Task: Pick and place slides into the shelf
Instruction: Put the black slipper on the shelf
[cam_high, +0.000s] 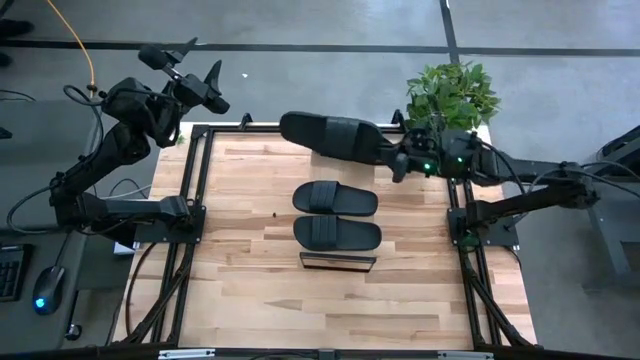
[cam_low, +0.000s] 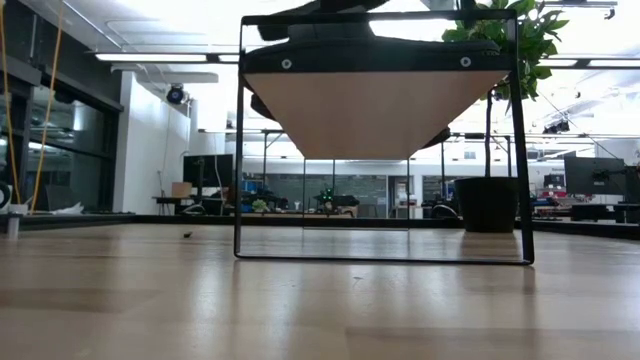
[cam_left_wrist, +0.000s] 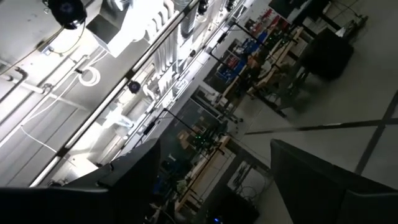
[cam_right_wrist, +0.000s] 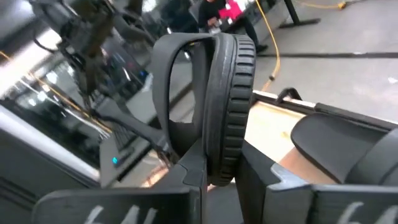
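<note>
Slides are plain black, each a wide strap over an oval foam sole. Two slides (cam_high: 336, 198) (cam_high: 337, 233) lie side by side on the shelf (cam_high: 338, 262), whose dark front edge shows just past the nearer one. A third slide (cam_high: 328, 133) hangs lengthwise above the far part of the shelf, toward the potted plant (cam_high: 452, 92), pinched by its sole edge in the right gripper (cam_right_wrist: 222, 167), that arm stretched level across the table. The left gripper (cam_high: 197, 68), fingers spread, is raised well away from the shelf, holding nothing.
</note>
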